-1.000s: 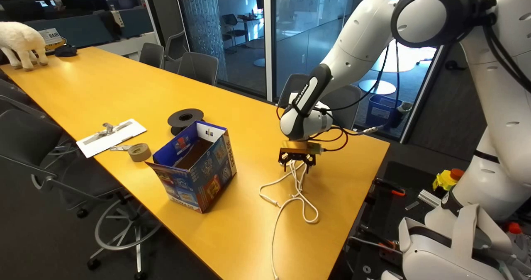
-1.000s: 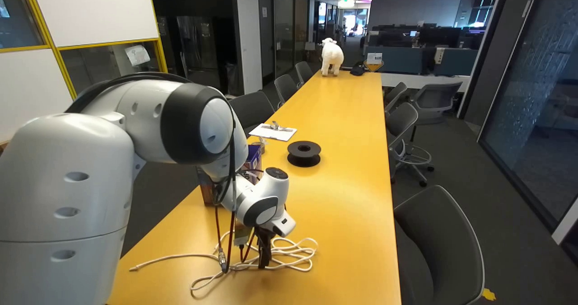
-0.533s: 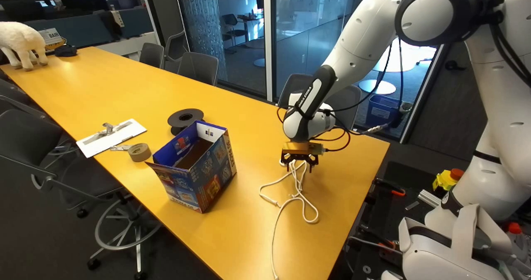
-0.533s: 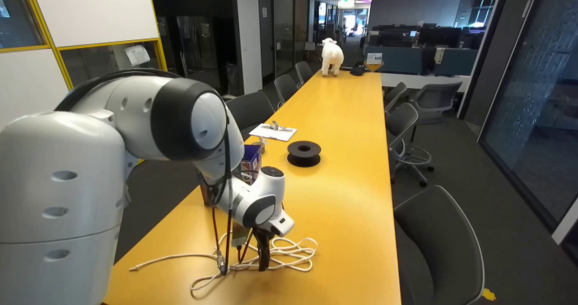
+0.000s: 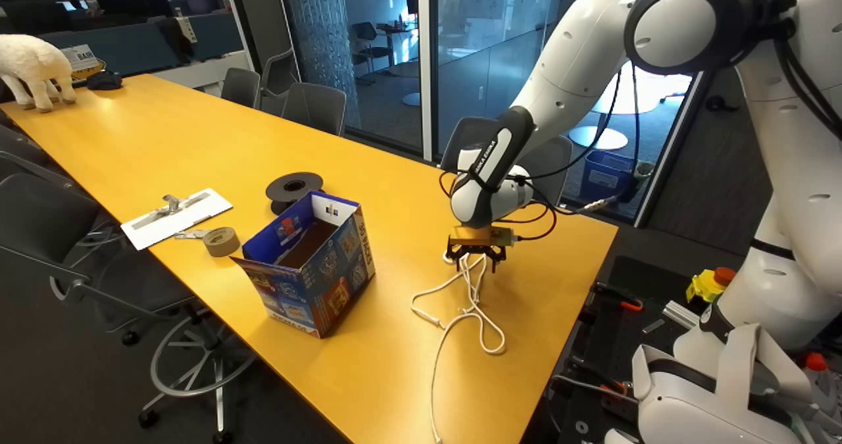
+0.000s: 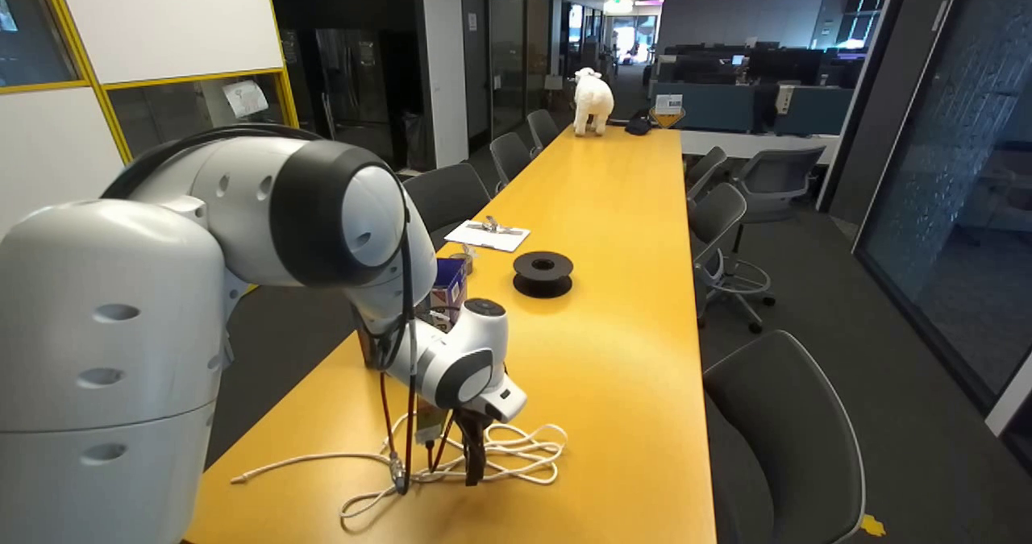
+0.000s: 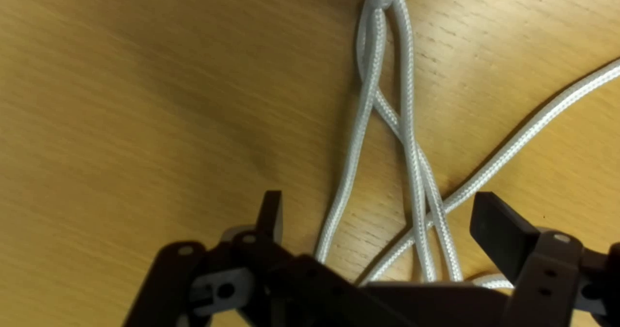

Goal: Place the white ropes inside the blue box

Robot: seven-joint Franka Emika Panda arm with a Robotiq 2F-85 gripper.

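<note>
The white rope lies in loose loops on the table; it shows in both exterior views (image 5: 472, 291) (image 6: 322, 454) and in the wrist view (image 7: 412, 162). The blue box (image 5: 332, 276) stands open-topped to the left of the rope in an exterior view; it is mostly hidden behind the arm in an exterior view (image 6: 449, 292). My gripper (image 5: 476, 268) points down over the rope's far part, low over the table (image 6: 473, 479). In the wrist view its fingers (image 7: 378, 196) are wide apart, with several rope strands between them. Whether the fingertips touch the table I cannot tell.
A black spool (image 5: 294, 191) stands behind the box. A tape roll (image 5: 221, 241) and a white clipboard (image 5: 176, 218) lie to its left. The table's near edge (image 5: 289, 385) runs close past the box. A chair (image 6: 782, 447) stands beside the table.
My gripper has shifted slightly to the right in an exterior view, with hardly any motion in the last half second. The rope and the box have not moved.
</note>
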